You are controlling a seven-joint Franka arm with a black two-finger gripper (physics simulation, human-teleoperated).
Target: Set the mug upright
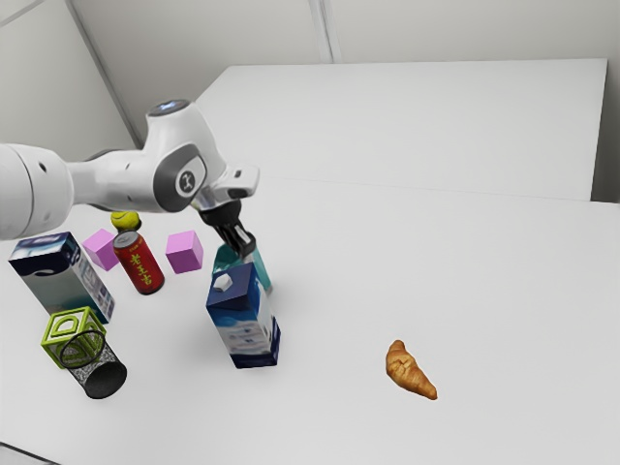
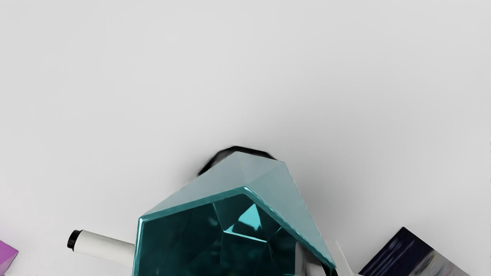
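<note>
Opening upward beyond the blue-and-white carton [image 1: 242, 325], the teal faceted mug [image 2: 268, 174] is looking nearly or fully righted, leaving flat footing unconfirmed, while whether the black hand [image 1: 246, 250] is gripping, I cannot tell.

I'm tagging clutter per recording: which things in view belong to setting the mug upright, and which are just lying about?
Part of the job:
- teal faceted mug
- gripper, at the mug

Just lying about:
- two cartons
- red can
- two pink cubes
- yellow ball
- green block
- mesh cup
- croissant
- white cylinder with black end
</note>
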